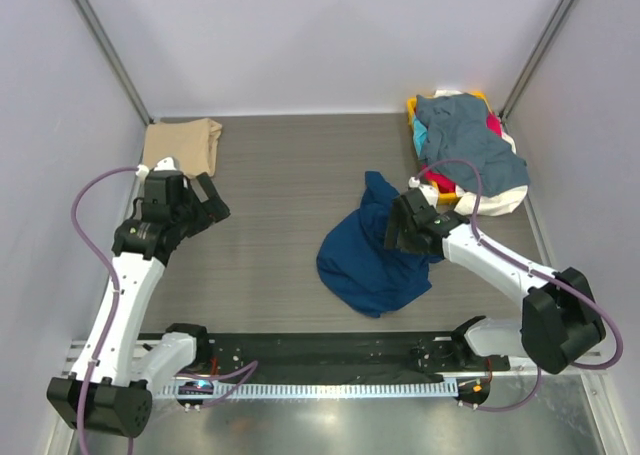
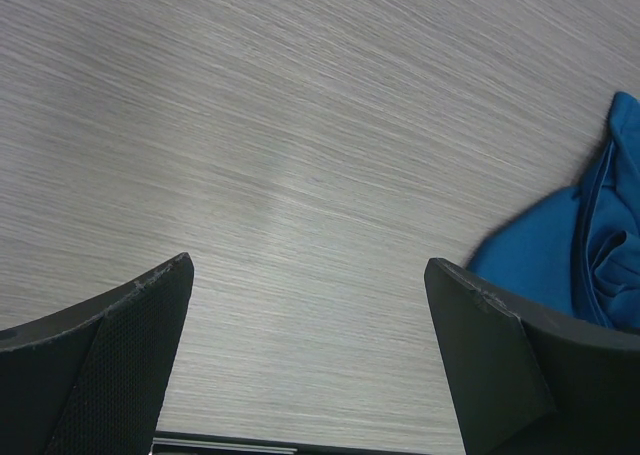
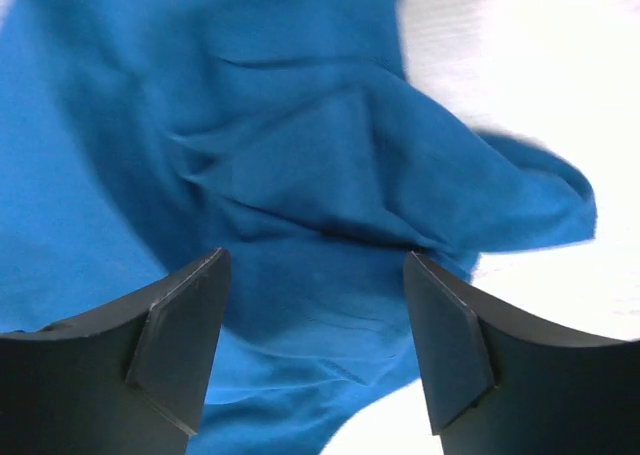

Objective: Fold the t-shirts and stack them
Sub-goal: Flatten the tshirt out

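At the far left corner a tan tee (image 1: pixel 181 143) lay folded flat, the start of the stack as I read it. Just this side of it hung the left gripper (image 1: pixel 214 203), its fingers spread wide with nothing between them, over bare table (image 1: pixel 280 175). Its own camera caught only wood grain and, at the right edge, a bit of blue cloth.

In the middle lay the navy tee (image 1: pixel 370 260), crumpled in a loose heap with a tongue of cloth trailing toward the far side. I could see no print on it. The right gripper (image 3: pixel 315 265) hovered over its right part, jaws apart and gripping nothing, with a ridge of folds directly below. In the far right corner sat the pile (image 1: pixel 468 150) of unfolded tees, a slate-blue one on top with red, yellow and white showing under it.

The step in hand looked to be spreading the navy tee flat before any fold. To do that well, I judged, the right gripper should close on a single layer at an edge, a hem or a shoulder, rather than on that bunched ridge, where it would likely take several layers and drag the heap along. The left gripper would need to cross to the opposite edge, so the two could draw the cloth taut and lay it down smoothly on open table, apart from the tan tee and the pile.
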`<state>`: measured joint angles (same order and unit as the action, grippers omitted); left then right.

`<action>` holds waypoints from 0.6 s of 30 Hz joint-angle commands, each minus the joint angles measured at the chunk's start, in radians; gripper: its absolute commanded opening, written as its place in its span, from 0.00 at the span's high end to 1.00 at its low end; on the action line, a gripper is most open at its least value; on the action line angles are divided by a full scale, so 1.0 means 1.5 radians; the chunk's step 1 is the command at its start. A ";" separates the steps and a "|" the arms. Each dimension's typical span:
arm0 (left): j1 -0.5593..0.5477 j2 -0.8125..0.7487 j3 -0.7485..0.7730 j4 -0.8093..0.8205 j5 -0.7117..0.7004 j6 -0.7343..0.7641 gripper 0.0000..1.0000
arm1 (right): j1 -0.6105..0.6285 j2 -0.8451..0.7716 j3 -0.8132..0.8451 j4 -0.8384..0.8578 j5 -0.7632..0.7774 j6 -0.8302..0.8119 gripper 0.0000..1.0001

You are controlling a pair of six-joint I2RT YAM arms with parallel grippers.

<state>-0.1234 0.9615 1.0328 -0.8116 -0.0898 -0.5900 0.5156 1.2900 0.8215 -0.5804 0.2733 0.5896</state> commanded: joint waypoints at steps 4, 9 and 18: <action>-0.002 -0.017 0.007 -0.002 0.005 0.012 0.01 | 0.015 0.009 -0.018 0.010 0.048 0.042 0.51; -0.003 -0.023 0.008 -0.002 0.007 0.016 0.01 | 0.028 0.015 0.002 0.009 0.048 0.043 0.98; -0.003 -0.038 0.011 -0.005 -0.004 0.018 0.01 | 0.138 0.027 0.118 -0.026 0.069 0.080 0.99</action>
<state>-0.1242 0.9295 1.0328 -0.8139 -0.0864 -0.5797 0.6609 1.3266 0.8787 -0.6220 0.3420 0.6674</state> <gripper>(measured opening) 0.994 0.026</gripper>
